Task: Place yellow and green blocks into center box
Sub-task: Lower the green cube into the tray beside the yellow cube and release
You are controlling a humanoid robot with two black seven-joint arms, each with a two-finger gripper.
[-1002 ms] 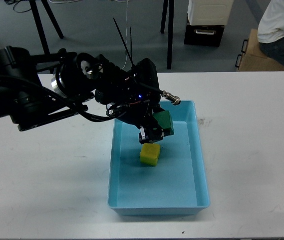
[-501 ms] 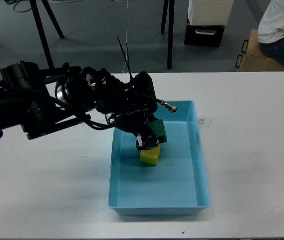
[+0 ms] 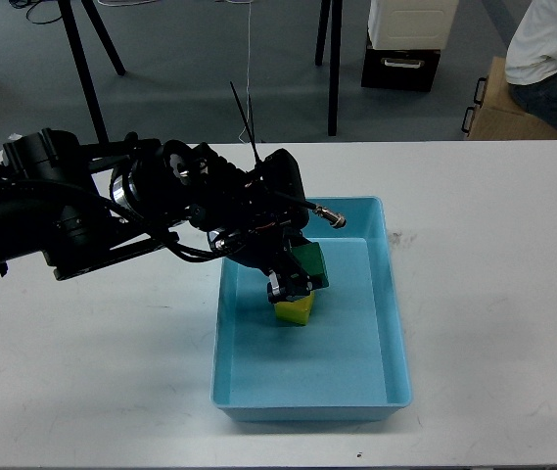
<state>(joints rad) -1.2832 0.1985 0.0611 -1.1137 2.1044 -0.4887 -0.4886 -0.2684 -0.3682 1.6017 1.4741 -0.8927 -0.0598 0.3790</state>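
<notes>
Head view | my left pincer clamped on green block, low inside blue box on white table | arm hides most of yellow block | green block lowered toward it since earlier

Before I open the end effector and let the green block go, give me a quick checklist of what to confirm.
1. Green block held in the left end effector: ok.
2. Block is over the blue box, inside its walls: ok.
3. Yellow block already in the box: ok.
4. Drop spot free: not ok, the green block sits directly above the yellow one and may land on it.
5. Contact between the two blocks: cannot tell, the end effector hides the gap.
6. Right arm out of the way: ok, it is not in view.
</notes>
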